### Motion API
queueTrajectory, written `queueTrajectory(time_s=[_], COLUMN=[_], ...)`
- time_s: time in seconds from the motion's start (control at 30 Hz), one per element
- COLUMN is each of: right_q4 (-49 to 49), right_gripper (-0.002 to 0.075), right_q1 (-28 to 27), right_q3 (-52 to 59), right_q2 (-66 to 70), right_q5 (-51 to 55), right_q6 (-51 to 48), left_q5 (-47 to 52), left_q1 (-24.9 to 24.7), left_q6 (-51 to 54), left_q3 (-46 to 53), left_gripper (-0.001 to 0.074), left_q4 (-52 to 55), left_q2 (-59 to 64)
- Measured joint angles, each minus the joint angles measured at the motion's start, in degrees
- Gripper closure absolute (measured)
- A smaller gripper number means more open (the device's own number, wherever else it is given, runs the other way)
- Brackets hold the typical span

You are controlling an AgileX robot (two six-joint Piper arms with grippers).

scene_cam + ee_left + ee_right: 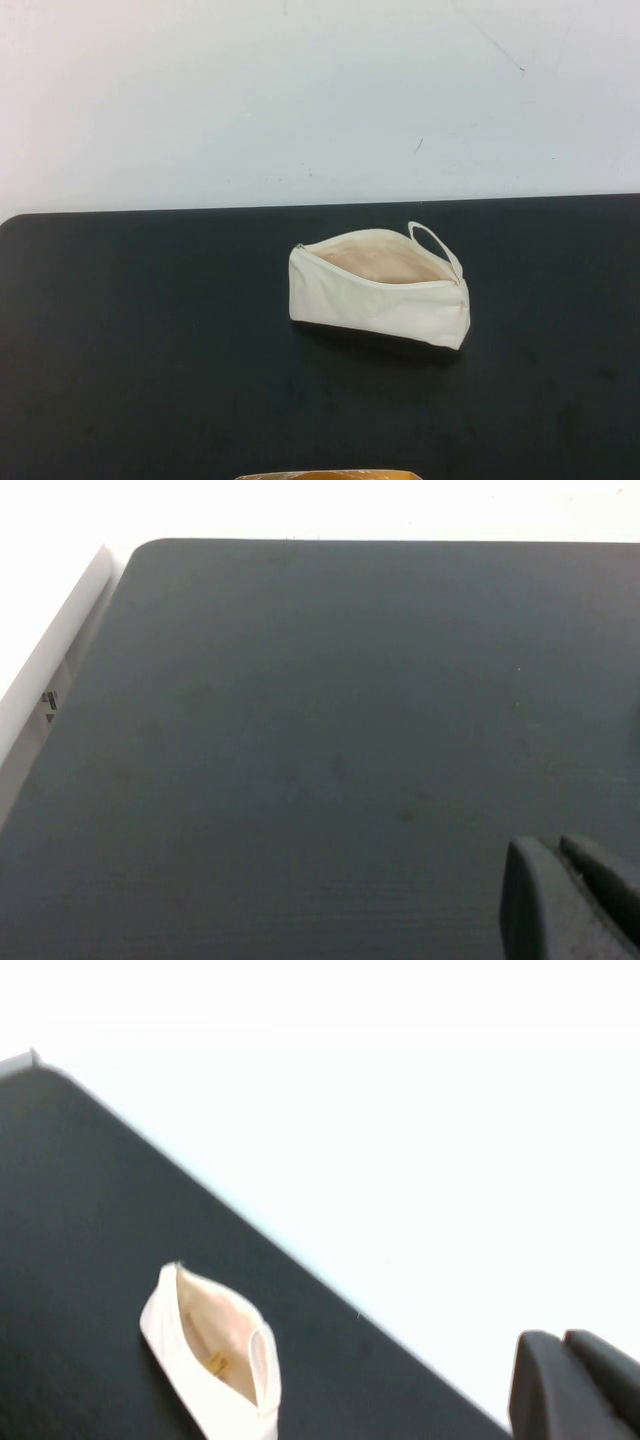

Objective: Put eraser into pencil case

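On my left arm's wrist camera, the left gripper (575, 900) shows as two dark grey fingers (530, 905) lying pressed side by side with no gap I can make out, so I read them as clenched on nothing. Ahead of those jaws is only the black tabletop (330, 740), running out to a rounded corner and a white border; a tiny dark mark sits on that border, too small for me to read.

Moving across to the middle of the high view, the pencil case (380, 290) sits on the black surface, cream-white, unzipped, its tan lining showing, a loop strap (437, 243) at its right end and a dark shadow on the table along the bottom. I see no brand or lettering on the fabric. Neither gripper appears in this view. A yellow-orange edge (330, 475) pokes in at the near rim; I cannot tell what it is.

On the right wrist camera, the right gripper (580, 1385) also shows two dark fingers (540, 1390) held together, empty, raised above the table. The pouch lies well apart from these jaws, its mouth turned toward the camera. Inside, against the lining, a small yellowish piece (217, 1365) shows, probably the eraser, though I cannot confirm it or read any label.
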Motion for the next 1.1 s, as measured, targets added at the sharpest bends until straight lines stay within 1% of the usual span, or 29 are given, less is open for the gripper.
queueTrajectory(time_s=[0.27,0.43,0.6,0.7,0.8,0.93,1.0,1.1], right_q4=[0.55,0.82,-4.12,-8.58,-14.29,-20.82,-22.05,-21.40], right_gripper=[0.0727,0.0727,0.0727,0.0727,0.0727,0.0727,0.0727,0.0727], right_q1=[-0.13,-2.67,-4.02,-4.08,-4.08,-4.08,-4.49,-6.28], right_q3=[0.00,0.00,0.02,2.50,7.78,19.62,26.18,37.19], right_q2=[-11.07,-19.58,-27.30,-31.93,-36.17,-41.40,-43.96,-47.44], right_q5=[0.00,0.00,0.00,0.00,0.00,-0.23,-2.11,-8.47], right_q6=[0.00,0.00,0.00,0.00,0.59,5.29,7.63,9.04], left_q5=[0.00,0.00,0.00,0.00,0.00,0.00,0.00,0.00], left_q1=[0.00,0.00,0.00,0.00,0.00,0.00,0.00,0.00], left_q6=[0.00,0.00,0.00,0.00,0.00,0.00,0.00,0.00], left_q3=[0.00,0.00,0.00,0.00,0.00,0.00,0.00,0.00], left_gripper=[0.0736,0.0736,0.0736,0.0736,0.0736,0.0736,0.0736,0.0736], left_q4=[0.00,0.00,0.00,0.00,0.00,0.00,0.00,0.00], left_q2=[0.00,0.00,0.00,0.00,0.00,0.00,0.00,0.00])
